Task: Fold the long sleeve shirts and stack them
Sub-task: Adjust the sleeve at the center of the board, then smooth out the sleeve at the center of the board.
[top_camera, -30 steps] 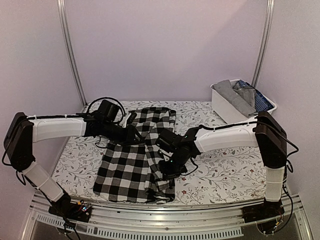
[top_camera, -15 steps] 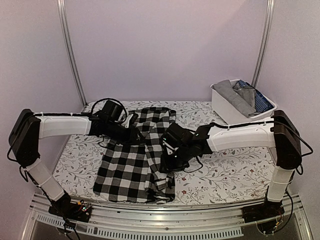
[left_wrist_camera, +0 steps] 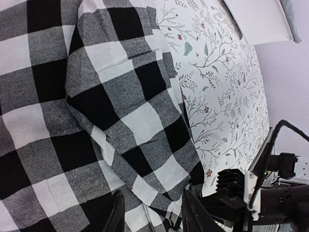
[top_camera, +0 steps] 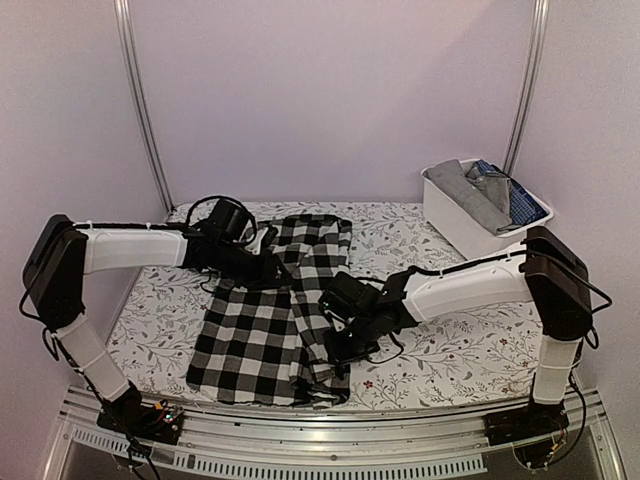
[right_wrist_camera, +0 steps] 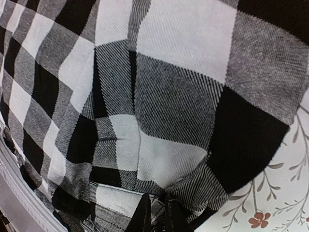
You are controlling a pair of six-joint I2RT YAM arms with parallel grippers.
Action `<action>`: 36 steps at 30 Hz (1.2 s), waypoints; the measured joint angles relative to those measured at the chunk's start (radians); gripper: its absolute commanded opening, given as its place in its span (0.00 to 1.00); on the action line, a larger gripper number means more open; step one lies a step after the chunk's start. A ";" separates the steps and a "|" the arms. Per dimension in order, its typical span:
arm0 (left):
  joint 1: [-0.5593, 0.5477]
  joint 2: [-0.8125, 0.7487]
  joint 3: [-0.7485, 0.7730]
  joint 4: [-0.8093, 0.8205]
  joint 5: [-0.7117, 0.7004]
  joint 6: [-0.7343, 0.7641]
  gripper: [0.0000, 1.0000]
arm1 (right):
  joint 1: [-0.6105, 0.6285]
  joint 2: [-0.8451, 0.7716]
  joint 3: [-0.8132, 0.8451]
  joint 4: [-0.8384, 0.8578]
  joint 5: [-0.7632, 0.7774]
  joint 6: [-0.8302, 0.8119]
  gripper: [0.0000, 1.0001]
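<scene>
The black-and-white check shirt (top_camera: 250, 330) lies flat on the table's middle, its right side folded over in a long strip. My left gripper (top_camera: 272, 270) sits low over the shirt's upper middle. In the left wrist view (left_wrist_camera: 153, 218) its fingers (left_wrist_camera: 118, 215) stand wide apart with check cloth (left_wrist_camera: 120, 111) lying between them. My right gripper (top_camera: 338, 345) is at the shirt's right edge. In the right wrist view (right_wrist_camera: 155, 216) its fingertips (right_wrist_camera: 144, 215) are pinched together on a fold of the check cloth (right_wrist_camera: 174, 101).
A white bin (top_camera: 455, 222) stands at the back right holding a grey shirt (top_camera: 468, 188) and a dark blue patterned one (top_camera: 515, 198). The floral table cover (top_camera: 450, 340) shows right of the shirt. The metal rail (top_camera: 330, 440) runs along the near edge.
My right gripper has stayed nearly in place at the shirt's right side, still holding the cloth. My left gripper has shifted slightly right.
</scene>
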 measured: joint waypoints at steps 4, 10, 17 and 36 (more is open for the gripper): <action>0.000 0.016 0.010 -0.002 0.000 0.000 0.40 | 0.009 0.040 0.002 0.031 -0.008 -0.008 0.19; 0.000 0.106 0.094 0.014 0.010 -0.006 0.35 | 0.009 0.025 0.002 0.028 -0.003 -0.011 0.32; 0.011 0.306 0.254 0.040 -0.031 0.001 0.31 | -0.061 -0.087 0.005 0.028 0.018 -0.014 0.41; 0.064 0.534 0.439 0.014 -0.035 0.040 0.30 | -0.507 0.338 0.571 0.368 -0.310 -0.071 0.05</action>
